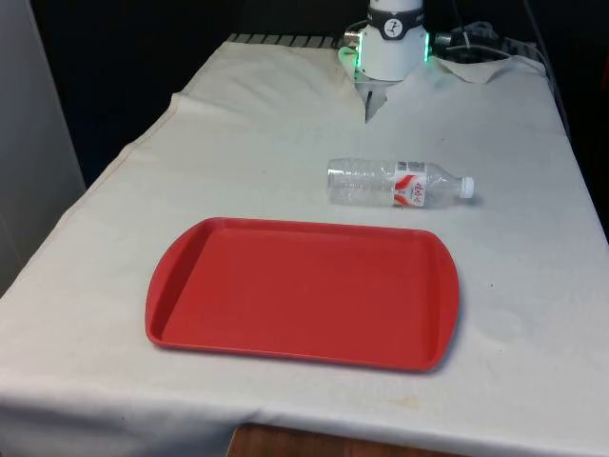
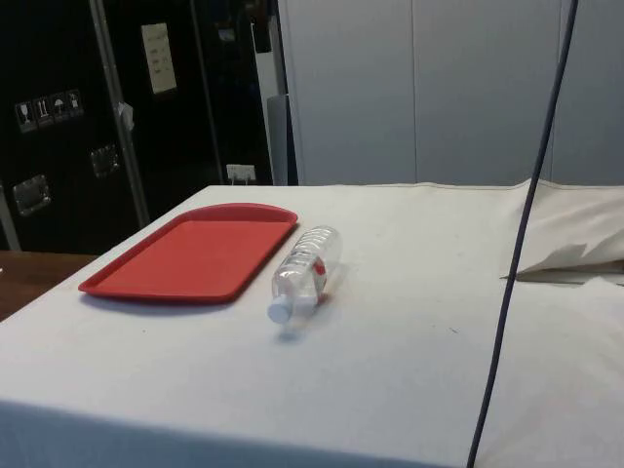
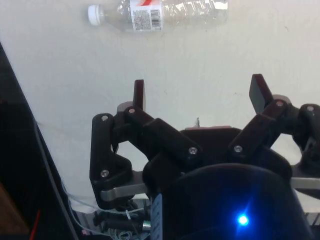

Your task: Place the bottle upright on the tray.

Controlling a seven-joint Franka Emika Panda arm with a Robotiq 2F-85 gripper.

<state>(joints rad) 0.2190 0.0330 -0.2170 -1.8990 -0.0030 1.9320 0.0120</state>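
Note:
A clear plastic bottle [image 1: 398,183] with a white cap and a red-and-white label lies on its side on the white cloth, cap towards the front view's right. It rests just beyond the far edge of a red tray [image 1: 303,290], apart from it. From the side, the bottle [image 2: 305,269] lies beside the tray [image 2: 195,252], cap pointing at the camera. My gripper [image 3: 199,92] hangs open above bare cloth, well short of the bottle [image 3: 159,12], with nothing between its fingers.
The cloth is rumpled near the robot base [image 1: 392,43] at the table's far end. A dark cable [image 2: 517,253] hangs down across the side view's right. Bare cloth surrounds the tray and bottle.

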